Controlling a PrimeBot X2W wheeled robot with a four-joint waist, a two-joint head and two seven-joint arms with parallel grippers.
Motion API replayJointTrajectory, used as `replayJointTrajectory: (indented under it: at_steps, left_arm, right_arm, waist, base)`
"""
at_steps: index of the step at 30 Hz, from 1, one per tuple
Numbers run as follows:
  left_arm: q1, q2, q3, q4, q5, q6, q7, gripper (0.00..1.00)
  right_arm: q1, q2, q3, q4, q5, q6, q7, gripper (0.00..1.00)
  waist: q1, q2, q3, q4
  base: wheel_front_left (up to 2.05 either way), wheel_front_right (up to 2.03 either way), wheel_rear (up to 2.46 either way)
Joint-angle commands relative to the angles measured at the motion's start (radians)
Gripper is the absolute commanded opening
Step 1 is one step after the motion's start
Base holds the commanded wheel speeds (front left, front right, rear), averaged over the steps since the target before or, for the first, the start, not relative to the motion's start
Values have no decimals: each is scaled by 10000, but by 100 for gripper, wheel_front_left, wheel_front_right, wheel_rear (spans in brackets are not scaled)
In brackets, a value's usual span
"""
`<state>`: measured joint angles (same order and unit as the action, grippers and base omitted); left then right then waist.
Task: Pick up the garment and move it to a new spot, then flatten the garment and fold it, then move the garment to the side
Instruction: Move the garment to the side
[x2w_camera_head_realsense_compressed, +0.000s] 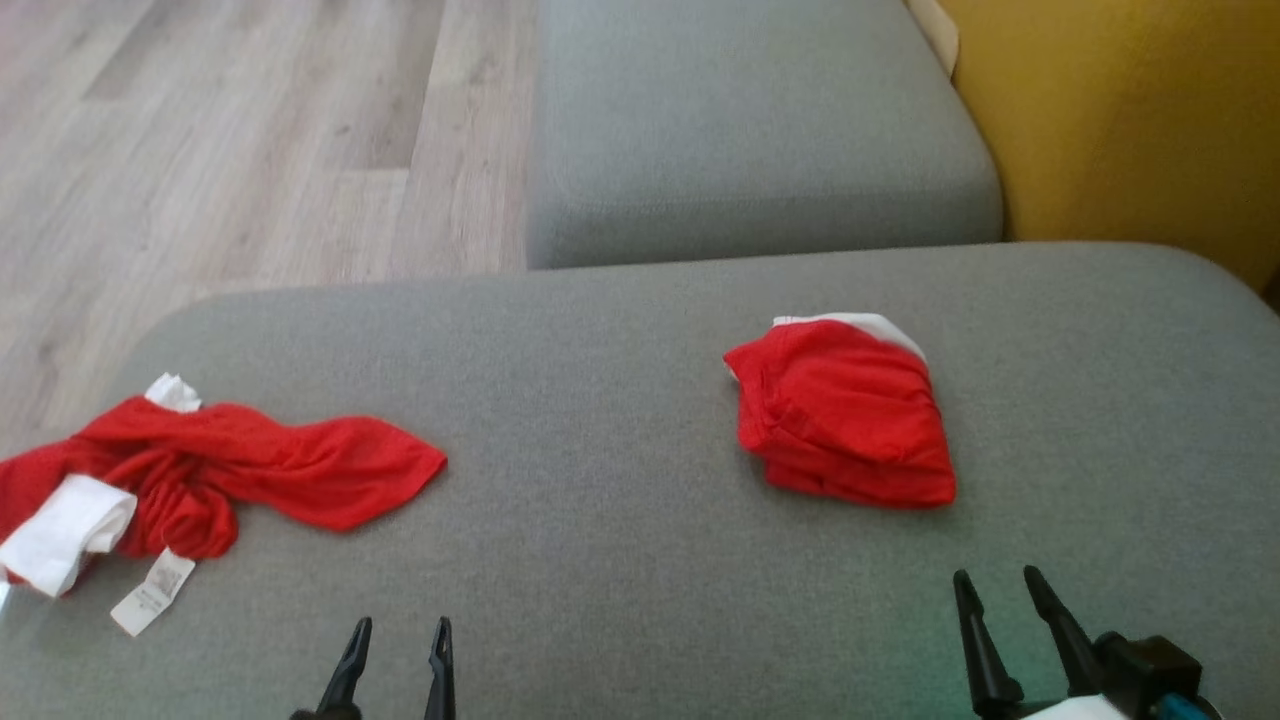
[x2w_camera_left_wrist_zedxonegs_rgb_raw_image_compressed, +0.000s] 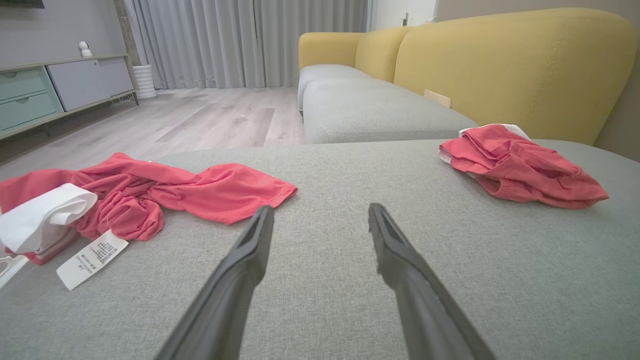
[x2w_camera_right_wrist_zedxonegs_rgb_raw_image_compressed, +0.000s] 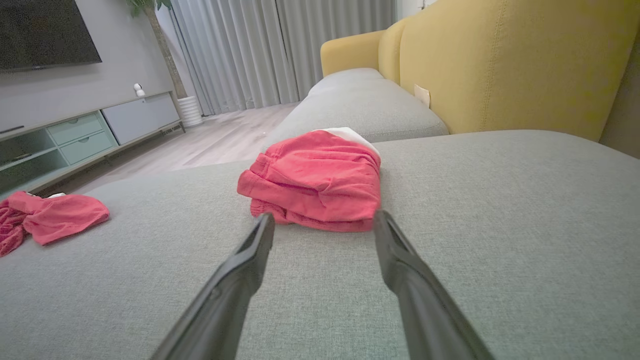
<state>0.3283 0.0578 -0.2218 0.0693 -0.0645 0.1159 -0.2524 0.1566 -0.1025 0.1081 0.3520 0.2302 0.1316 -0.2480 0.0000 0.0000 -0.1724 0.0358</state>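
Both the left gripper (x2w_camera_head_realsense_compressed: 404, 625) and right gripper (x2w_camera_head_realsense_compressed: 996, 575) hold their dark fingers apart, empty, over the near edge of the grey fabric sofa cushion (x2w_camera_head_realsense_compressed: 600, 400). Beyond the right one lies a folded red-and-white garment (x2w_camera_head_realsense_compressed: 845, 420). A crumpled red garment with white band (x2w_camera_head_realsense_compressed: 250, 465) sprawls at the left edge, cut off; print on its white label (x2w_camera_head_realsense_compressed: 152, 592) is unreadable.

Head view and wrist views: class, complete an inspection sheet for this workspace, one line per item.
Surface: grey cushion, flat.
Job's things: crumpled red garment at the left, white label showing; folded red garment at the right.
Clutter: nothing seen.
Grippers: left gripper and right gripper open, holding nothing.
Cables: nothing seen.
Surroundings: wooden floor, yellow sofa back, cabinet, curtains.
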Motion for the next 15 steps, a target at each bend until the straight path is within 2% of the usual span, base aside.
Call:
replayJointTrajectory:
  at_steps: [1,10,15]
  left_arm:
    - [-560,-75,236,-359,-55,29,-93,100]
    - [-1131,-75,-194,-473,-133,-191,-93,100]
    - [-1480,-75,-532,-471,-202,-306,-94,100]
  right_arm:
    - [-463,-250,125,-363,21,-9,-137,100]
    - [-1629,-591,-58,452,1010,-9,-90,100]
    - [-3097,-1141,-288,1519,2191,-9,767,100]
  waist:
    - [0,0,241,72]
    - [0,0,991,476]
    - [0,0,1393,710]
  base:
    - [0,0,0]
    - [0,0,0]
    - [0,0,0]
